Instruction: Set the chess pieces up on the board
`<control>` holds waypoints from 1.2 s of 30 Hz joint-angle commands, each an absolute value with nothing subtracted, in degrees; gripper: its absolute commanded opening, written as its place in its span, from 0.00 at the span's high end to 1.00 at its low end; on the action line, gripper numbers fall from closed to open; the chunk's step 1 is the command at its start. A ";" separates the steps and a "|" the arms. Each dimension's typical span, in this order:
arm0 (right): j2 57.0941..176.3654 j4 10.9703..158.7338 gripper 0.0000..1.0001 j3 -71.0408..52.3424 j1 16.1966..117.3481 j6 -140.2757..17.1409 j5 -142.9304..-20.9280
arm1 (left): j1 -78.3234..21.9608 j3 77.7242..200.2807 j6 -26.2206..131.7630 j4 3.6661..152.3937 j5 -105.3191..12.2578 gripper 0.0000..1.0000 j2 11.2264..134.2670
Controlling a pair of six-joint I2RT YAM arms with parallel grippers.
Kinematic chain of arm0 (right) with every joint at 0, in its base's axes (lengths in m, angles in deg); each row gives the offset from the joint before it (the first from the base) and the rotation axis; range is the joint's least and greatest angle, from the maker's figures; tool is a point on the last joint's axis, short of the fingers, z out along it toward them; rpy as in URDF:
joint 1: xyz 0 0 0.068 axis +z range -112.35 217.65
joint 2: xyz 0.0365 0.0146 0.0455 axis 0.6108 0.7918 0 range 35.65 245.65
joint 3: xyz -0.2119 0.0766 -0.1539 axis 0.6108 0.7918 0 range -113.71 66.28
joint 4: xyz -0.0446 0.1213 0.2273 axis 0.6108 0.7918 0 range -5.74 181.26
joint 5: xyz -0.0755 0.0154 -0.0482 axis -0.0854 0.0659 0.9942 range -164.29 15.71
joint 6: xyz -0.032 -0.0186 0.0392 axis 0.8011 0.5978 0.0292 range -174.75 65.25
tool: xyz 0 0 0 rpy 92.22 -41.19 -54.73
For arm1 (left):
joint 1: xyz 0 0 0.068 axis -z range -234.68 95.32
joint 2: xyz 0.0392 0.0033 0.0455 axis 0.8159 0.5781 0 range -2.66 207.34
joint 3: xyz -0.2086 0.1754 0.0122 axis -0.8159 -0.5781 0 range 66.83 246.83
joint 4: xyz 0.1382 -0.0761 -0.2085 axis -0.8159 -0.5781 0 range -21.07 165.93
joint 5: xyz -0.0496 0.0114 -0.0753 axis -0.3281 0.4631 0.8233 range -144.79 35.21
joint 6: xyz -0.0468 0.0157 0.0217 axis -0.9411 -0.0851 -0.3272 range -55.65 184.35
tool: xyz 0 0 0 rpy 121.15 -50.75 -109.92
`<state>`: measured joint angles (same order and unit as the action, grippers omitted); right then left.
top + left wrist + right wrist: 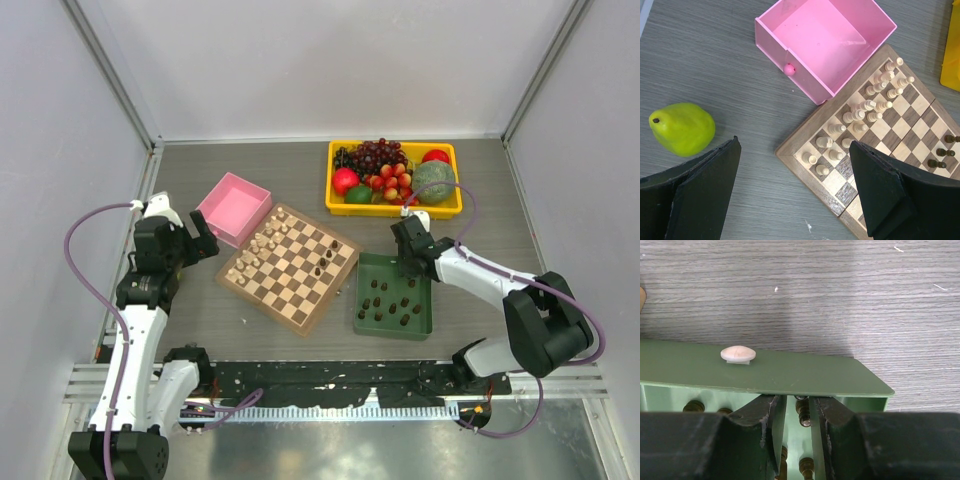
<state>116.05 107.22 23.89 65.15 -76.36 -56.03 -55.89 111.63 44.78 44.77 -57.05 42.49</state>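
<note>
The board (262, 298) lies tilted at mid-table, with cream pieces (262, 245) along its left side and four dark chess pieces (325, 255) near its right corner. More dark chess pieces (390, 300) stand in the green tray (393, 333). My right gripper (408, 262) reaches down into the tray's far end. In the right wrist view its fingers (799, 410) stand narrowly apart on either side of one dark piece (803, 415), with a thin gap on the piece's left. My left gripper (205, 240) hangs wide open and holds nothing (795, 145), above the board's (805, 167) near-left corner.
An open pink box (234, 208) touches the board's far-left edge. A yellow bin (395, 210) full of fruit sits behind the green tray. In the left wrist view, a green pear (682, 128) lies on the table to the left. The tray wall (790, 372) carries a cream knob (738, 354).
</note>
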 commanded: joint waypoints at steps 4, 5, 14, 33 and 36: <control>117.21 107.81 0.70 22.96 64.80 -77.34 -55.22 | -56.09 113.85 44.14 45.78 -55.93 0.01 42.34; 117.21 107.90 0.71 22.87 64.80 -77.43 -55.39 | -56.17 113.77 44.14 45.78 -56.02 0.01 42.34; 116.07 107.90 0.76 23.04 64.72 -76.73 -55.39 | -56.17 113.77 44.14 45.78 -55.93 0.01 42.34; 103.85 109.75 0.79 16.02 74.72 -79.44 -61.11 | -56.09 113.85 44.22 45.60 -56.11 0.01 42.16; 108.22 108.34 0.79 11.73 81.65 -80.85 -60.75 | -56.09 113.77 44.22 45.60 -56.02 0.01 42.16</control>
<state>104.97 109.97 17.55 75.12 -77.95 -60.73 -55.89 111.63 44.78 44.77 -56.66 42.46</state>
